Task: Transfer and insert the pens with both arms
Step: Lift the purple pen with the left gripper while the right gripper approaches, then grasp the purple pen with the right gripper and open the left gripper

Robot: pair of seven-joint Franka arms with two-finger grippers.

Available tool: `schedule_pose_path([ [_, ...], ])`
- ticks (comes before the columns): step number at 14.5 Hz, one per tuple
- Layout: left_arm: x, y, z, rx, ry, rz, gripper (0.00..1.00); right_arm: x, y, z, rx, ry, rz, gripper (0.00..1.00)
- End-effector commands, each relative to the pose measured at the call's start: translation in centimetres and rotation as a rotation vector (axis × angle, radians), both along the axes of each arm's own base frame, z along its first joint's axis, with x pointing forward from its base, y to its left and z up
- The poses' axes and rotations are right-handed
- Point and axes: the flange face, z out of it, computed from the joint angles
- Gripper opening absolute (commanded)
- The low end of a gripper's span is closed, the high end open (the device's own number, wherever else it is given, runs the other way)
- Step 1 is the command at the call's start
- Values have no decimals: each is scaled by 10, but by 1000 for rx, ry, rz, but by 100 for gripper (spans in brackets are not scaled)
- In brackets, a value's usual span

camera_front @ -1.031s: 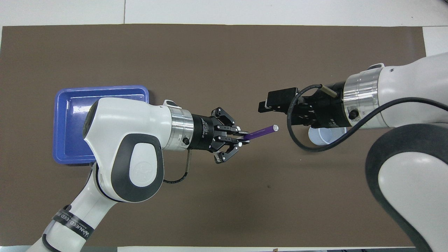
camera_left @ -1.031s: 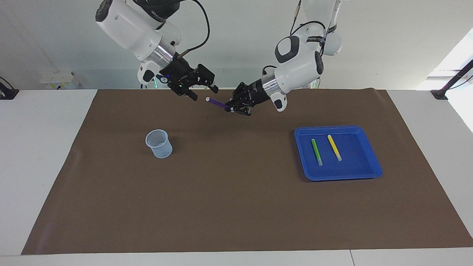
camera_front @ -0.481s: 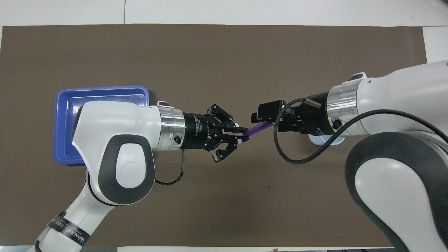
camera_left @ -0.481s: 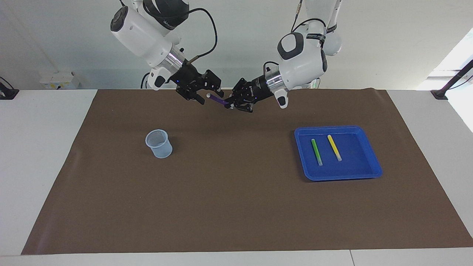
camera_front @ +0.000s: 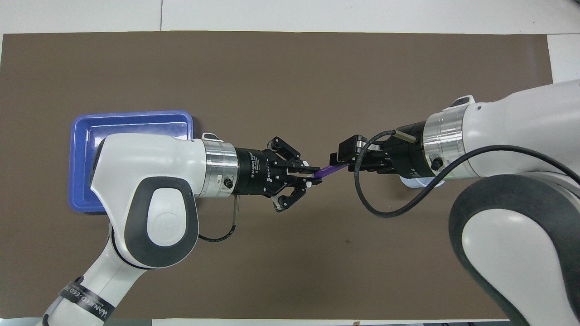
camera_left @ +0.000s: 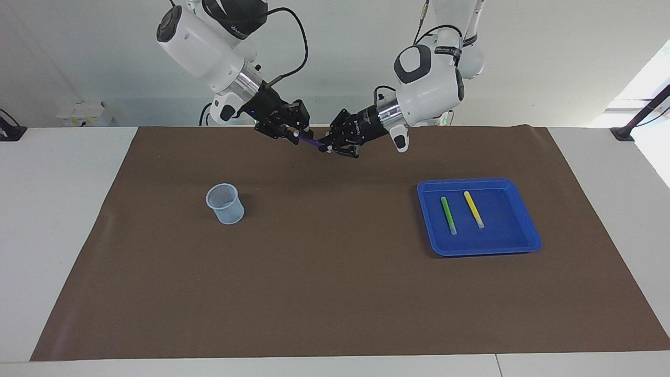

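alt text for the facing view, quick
Mid-air over the brown mat, the left gripper holds a purple pen whose free end reaches the right gripper. Green pen and yellow pen lie in a blue tray; a cup stands apart.

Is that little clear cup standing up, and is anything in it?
The cup stands upright on the brown mat, mouth up. Nothing shows inside it; no pen pokes out.

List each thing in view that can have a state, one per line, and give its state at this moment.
purple pen: in the air, held by the left gripper
left gripper: shut on the purple pen
right gripper: at the pen's pale end
green pen: lying in the tray
yellow pen: lying in the tray
blue tray: flat on the mat
cup: upright, empty
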Motion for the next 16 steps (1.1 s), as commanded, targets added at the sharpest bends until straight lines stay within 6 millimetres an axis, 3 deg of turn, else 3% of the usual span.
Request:
schedule_pose_path([
  [1, -7, 10, 0, -18, -4, 18, 0, -3, -5, 2, 13, -17, 2, 45],
  [2, -7, 10, 0, -25, 1, 22, 0, -3, -5, 1, 12, -16, 4, 36],
  [3, -7, 10, 0, -27, 0, 24, 0, -3, -5, 1, 12, -16, 3, 12],
  [4, -7, 10, 1, -30, -3, 23, 0, -2, -7, 1, 12, -16, 0, 0],
  [10, -5, 14, 8, -40, -18, 45, 0, -2, -9, 1, 13, -7, -7, 0],
  [11, -4, 17, 13, -41, -30, 73, 37, -1, -10, 1, 13, -10, -10, 0],
  [12, -2, 19, 14, -39, -27, 95, 94, -1, -10, 1, 13, -10, -10, 0],
  [13, -1, 20, 15, -39, -24, 104, 100, -1, -10, 3, 14, -13, -10, 0],
  [16, 9, 34, 16, -39, -26, 131, 100, 2, -12, 11, 14, -16, -5, 0],
])
